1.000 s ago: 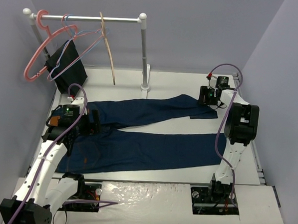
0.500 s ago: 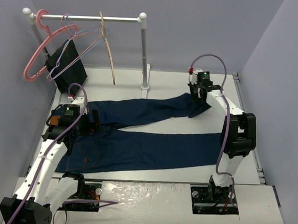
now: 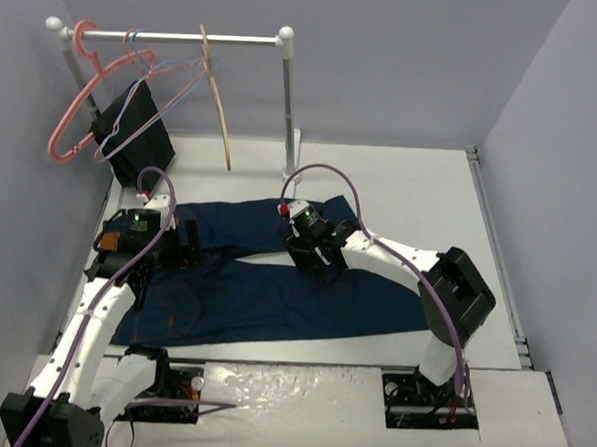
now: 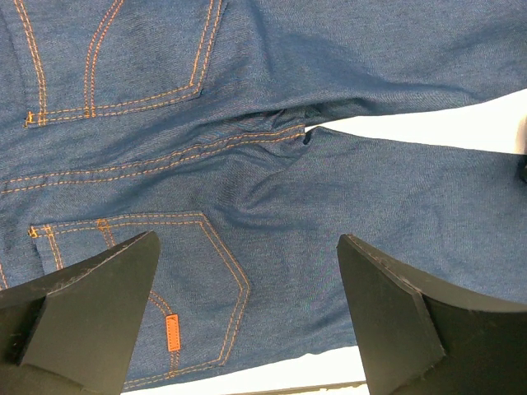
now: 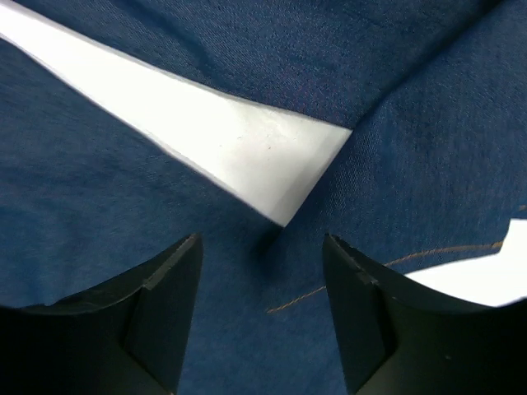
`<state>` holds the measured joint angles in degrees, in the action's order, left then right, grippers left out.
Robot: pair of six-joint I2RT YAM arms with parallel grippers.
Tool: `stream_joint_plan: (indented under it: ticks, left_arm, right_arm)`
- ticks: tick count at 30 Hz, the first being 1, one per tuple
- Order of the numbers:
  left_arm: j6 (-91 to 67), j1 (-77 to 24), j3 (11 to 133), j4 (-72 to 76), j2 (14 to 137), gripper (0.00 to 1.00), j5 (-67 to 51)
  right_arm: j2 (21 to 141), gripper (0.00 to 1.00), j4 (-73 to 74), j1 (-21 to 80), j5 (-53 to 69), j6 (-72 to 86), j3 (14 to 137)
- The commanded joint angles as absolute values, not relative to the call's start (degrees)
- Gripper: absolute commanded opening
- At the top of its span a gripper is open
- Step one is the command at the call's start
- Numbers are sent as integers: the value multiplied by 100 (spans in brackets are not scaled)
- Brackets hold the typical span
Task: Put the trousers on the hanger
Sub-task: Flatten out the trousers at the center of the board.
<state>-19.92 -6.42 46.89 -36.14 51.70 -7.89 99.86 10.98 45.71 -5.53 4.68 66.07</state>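
The trousers [image 3: 275, 292] are spread flat on the worktop [image 3: 411, 179], with the waist at the left. The near leg is stretched to the right, while the far leg reaches only to the middle. The left tool [image 4: 247, 241] is held above the seat and back pockets, fingers wide apart with nothing between them. The right tool [image 5: 262, 240] is positioned over the far leg's end. Its fingers are parted over denim, and no cloth is gripped. The hanger [image 3: 221, 104] is hung on the rail [image 3: 248, 41], well apart from the trousers.
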Motion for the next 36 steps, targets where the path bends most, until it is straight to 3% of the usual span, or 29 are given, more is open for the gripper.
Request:
stream_joint_plan:
  ticks: [1,8,14,25,36]
  left_arm:
    - [-1942,-615,4787,-3410,5182,88,-858]
    - [-1938,-615,4790,-3401,5159,88,-861]
    - [-1942,-615,4790,-3410,5150,88,-826]
    - [-1951,-615,4790,-3437,5177,88,-799]
    - [-1951,-610,4799,-3445,5177,87,-782]
  right_arm:
    - [8869,59,1060,4428,-915,1243,6746]
    - [8314,57,942,3089,-394,2594,5866]
    - [8544,56,289,2648,199,3106,5125]
    - [9191,54,-781,2859,-492,3489,4849]
    - [9530,53,-140,3232,-1664,4023,4976]
